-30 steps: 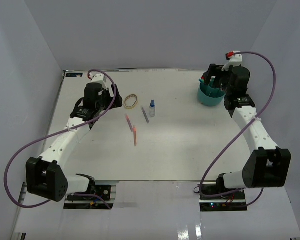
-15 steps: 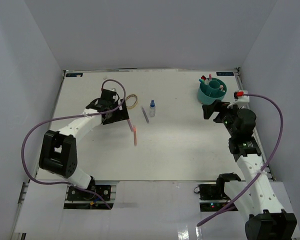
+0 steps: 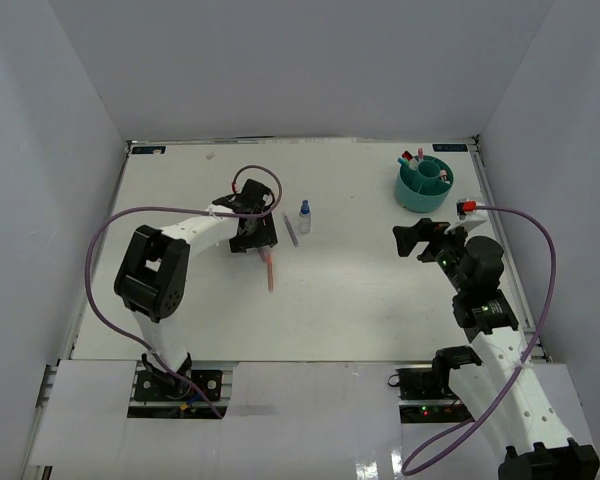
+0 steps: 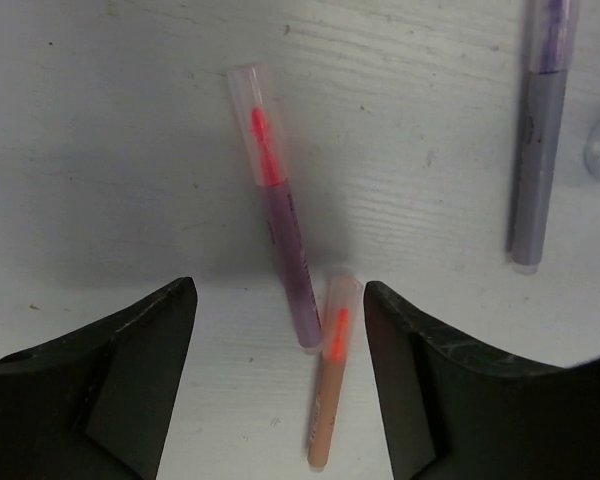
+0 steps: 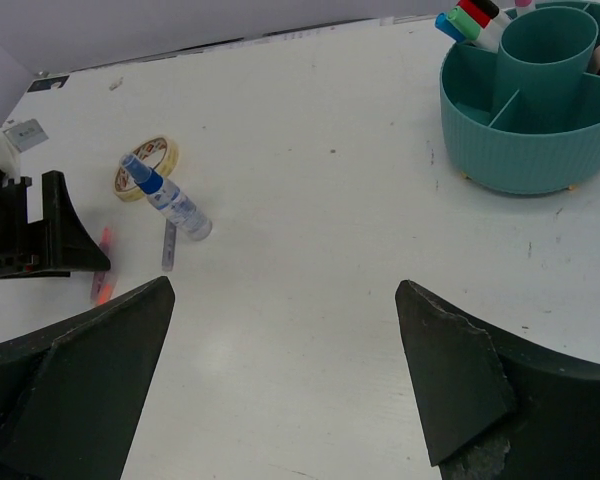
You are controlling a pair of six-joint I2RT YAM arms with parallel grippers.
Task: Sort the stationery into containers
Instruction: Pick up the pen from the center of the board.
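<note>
2 grippers gape empty over the scuffed white table [image 3: 360, 300], grey walls [image 3: 70, 80] around: left gripper [image 4: 277, 290] straddling a pink-tipped pen [image 4: 280, 215], right gripper [image 5: 285, 288] aloft.

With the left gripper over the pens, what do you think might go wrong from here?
1. Two pens, the purple pen and the orange pen, lie nearly touching between the open fingers of the left gripper; closing may catch both or flick one away.
2. The small bottle stands close by; a sweeping arm could topple it.

Teal organiser [image 3: 420, 203], orange pen [image 4: 327, 400], blue-capped bottle [image 5: 170, 200] (clear body), white table [image 3: 380, 300]
</note>
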